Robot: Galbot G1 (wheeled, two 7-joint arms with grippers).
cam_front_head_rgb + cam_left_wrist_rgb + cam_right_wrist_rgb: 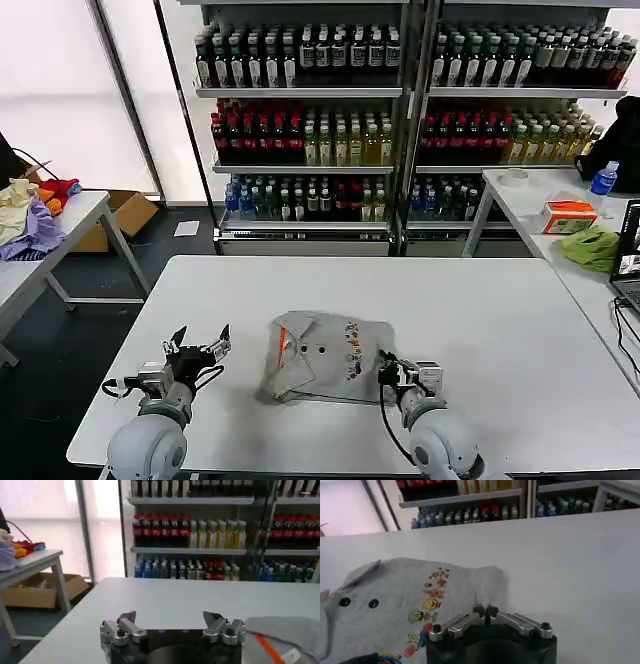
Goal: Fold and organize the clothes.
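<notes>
A folded light grey shirt (322, 357) with an orange-lined buttoned collar and a multicoloured chest print lies on the white table (480, 320), around the middle from front to back and about midway across. The right gripper (382, 372), fingertips pressed together, pinches the shirt's right edge. The left gripper (203, 343), jaws spread wide and empty, hovers left of the shirt, clear of it.

The shirt (325, 362) is light grey, with a multicoloured cartoon print down the chest, dark buttons and an orange collar lining. It lies on a plain white surface (480, 320). Both pincers are black with silver fingers (126, 628).
</notes>
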